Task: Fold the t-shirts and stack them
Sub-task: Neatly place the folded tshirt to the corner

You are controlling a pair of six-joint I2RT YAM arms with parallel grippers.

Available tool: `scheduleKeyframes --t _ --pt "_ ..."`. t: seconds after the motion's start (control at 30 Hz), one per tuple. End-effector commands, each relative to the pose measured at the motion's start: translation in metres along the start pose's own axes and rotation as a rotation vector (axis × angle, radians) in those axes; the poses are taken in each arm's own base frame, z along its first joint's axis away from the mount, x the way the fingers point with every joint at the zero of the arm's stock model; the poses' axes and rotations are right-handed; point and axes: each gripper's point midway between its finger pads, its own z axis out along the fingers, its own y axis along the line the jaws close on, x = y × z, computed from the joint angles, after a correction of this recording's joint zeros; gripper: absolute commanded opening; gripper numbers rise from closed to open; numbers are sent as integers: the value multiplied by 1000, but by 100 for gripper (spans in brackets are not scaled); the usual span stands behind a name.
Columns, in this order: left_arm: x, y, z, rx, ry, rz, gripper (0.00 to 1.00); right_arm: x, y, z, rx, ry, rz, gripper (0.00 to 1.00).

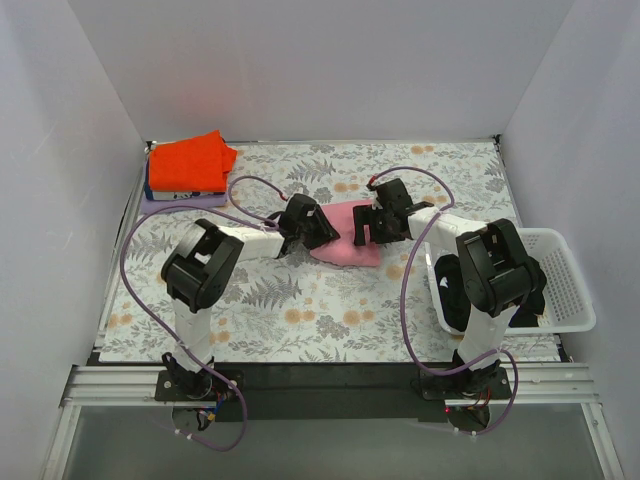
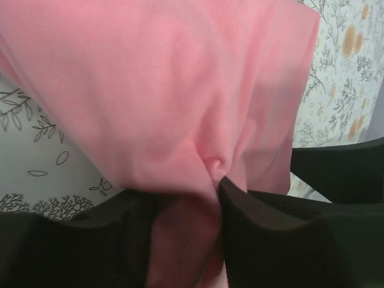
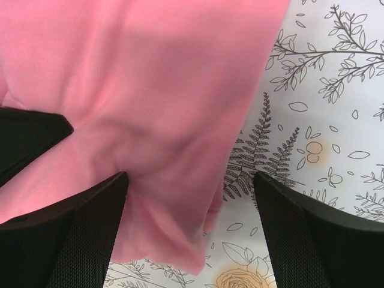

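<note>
Cloth: one pink t-shirt (image 1: 346,250), one orange-red t-shirt (image 1: 190,161)

The left arm (image 1: 200,270) is bent at the elbow, and its forearm is stretched to the right, toward the middle. The right arm (image 1: 495,265) is bent in a similar way and is extended to the left. The two wrists are held near each other, with the tips facing. The left end effector (image 2: 186,204) is closed, and a fold of the pink t-shirt (image 2: 180,90) is pinched between its fingers (image 2: 270,240). The right end effector (image 3: 191,180) is held with its fingers (image 3: 318,240) spread wide apart, and the same t-shirt is seen between them
</note>
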Motion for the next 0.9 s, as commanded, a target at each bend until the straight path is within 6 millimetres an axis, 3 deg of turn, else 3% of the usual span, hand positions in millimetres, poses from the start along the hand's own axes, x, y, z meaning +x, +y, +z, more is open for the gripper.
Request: scheduleKeyframes --t 0.0,0.03,0.07,0.13,0.27,0.37,0.53,0.67,0.87 --pt "36 46 6 -152 87 11 32 -2 8 -1 -27 -18 6 92" --pt "35 47 6 -156 81 16 26 0 8 -1 -27 -15 5 91" --pt "34 49 7 -165 76 20 11 -1 8 -2 -29 -19 6 91" --pt "33 50 6 -167 76 44 0 -1 9 -6 -33 -23 5 91" --pt "11 53 3 -220 13 156 0 -6 13 -23 -50 -57 -6 93" --pt "-16 42 -7 -216 -40 273 0 -11 15 -39 -53 -88 -23 98" --pt "-70 19 -30 -190 -112 462 0 -20 15 -66 -46 -143 -44 98" --pt "-107 21 -45 -170 -99 597 0 -27 19 -89 -57 -198 -52 98" --pt "-153 25 -68 -95 -73 732 0 -30 20 -106 -61 -238 -66 98"
